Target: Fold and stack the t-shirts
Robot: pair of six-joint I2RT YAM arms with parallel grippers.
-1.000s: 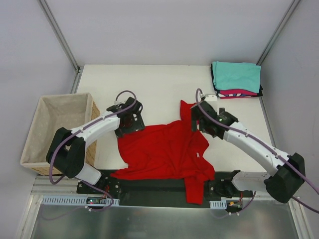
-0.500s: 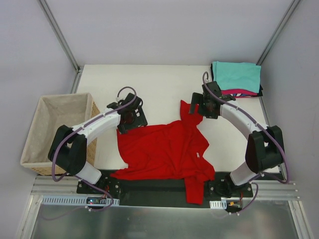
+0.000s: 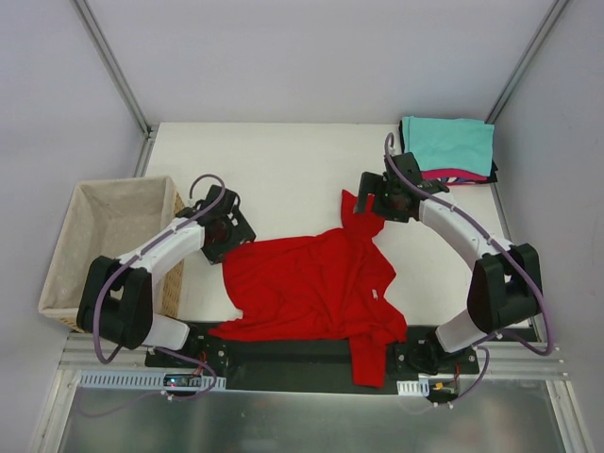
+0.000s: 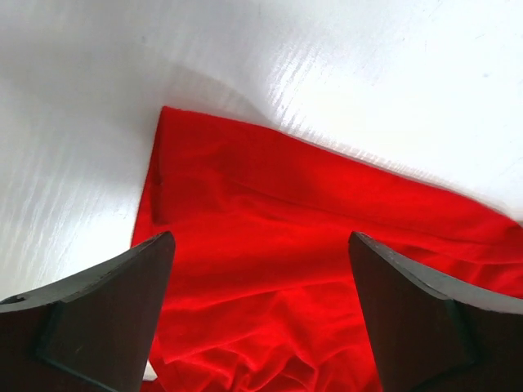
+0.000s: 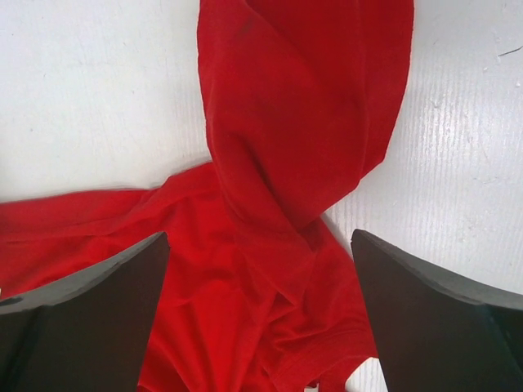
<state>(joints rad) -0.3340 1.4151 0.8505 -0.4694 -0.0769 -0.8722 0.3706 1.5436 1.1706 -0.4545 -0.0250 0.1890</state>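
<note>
Both spread, gripping nothing | left tool (image 4: 261,237) above red shirt (image 3: 311,283) far-left corner | right tool (image 5: 260,235) above its twisted far end

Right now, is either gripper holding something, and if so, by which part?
Nothing is held. The left gripper and the right gripper both stand open over the red t-shirt, and neither one pinches the cloth.

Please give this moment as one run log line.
bright red cloth t-shirt: unfolded, rumpled | left gripper: open over its corner | right gripper: open over twisted end
</note>
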